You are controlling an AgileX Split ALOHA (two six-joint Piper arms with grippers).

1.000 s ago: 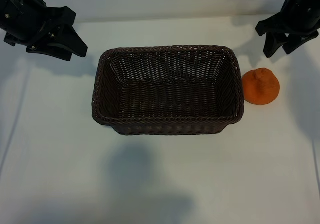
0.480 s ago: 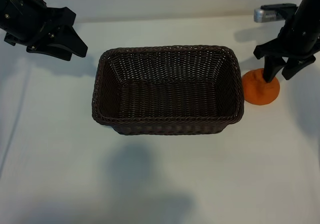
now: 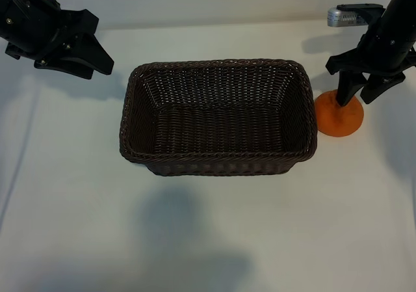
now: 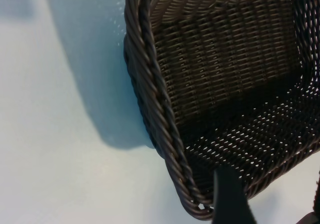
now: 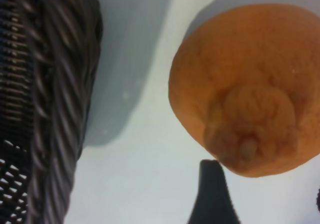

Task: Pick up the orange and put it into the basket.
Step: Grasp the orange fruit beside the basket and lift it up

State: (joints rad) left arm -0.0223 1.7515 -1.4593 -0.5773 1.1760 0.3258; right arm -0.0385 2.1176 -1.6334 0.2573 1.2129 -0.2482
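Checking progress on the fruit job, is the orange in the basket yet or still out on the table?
Out. The orange sits on the table beside the basket's right end, and the basket holds nothing. The open right gripper is over it.

The basket is a large rectangular dark-brown wicker one with rounded corners, a braided rim and sloping sides; it sits upright in the middle of the white tabletop, its long sides running across the exterior view, and holds nothing. The orange is a small, round, bright-orange fruit with bumpy matte skin and a raised knobby top that points upward. It rests on the tabletop just beside the basket's right end, outside the rim and close to the wicker wall.
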